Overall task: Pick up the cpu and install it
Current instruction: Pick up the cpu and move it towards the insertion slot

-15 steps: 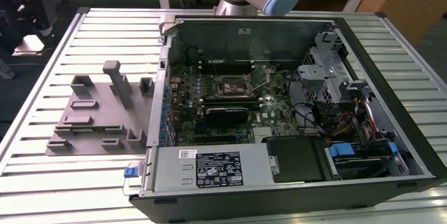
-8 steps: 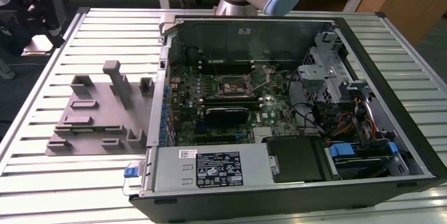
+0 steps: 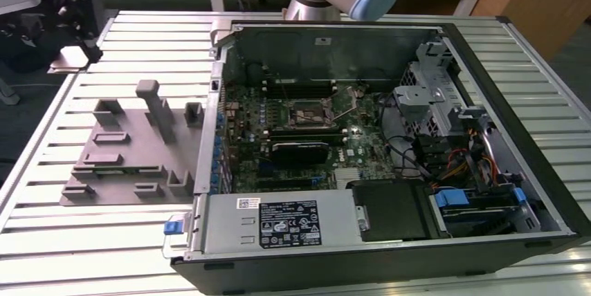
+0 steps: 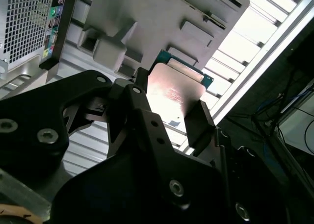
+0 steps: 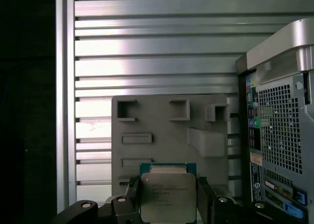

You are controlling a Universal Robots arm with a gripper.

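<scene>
Clamps the chip (image 5: 166, 197) by two opposite edges between the black fingers (image 5: 133, 197) of the gripper (image 5: 167, 204), jaws wide but closed on it. Holds it clear of the grey holder block (image 5: 167, 121), metal top toward both wrist cameras, green rim showing. Finds the open computer case (image 3: 323, 50) just beside that block on the slatted table (image 3: 93, 254), at the exterior view's right of it.

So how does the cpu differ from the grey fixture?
The cpu is far smaller than the fixture. The cpu has a shiny metal top with a green rim; the fixture is matte grey. The cpu sits clamped in the gripper, the fixture lies on the table. Both are squarish in outline.
</scene>
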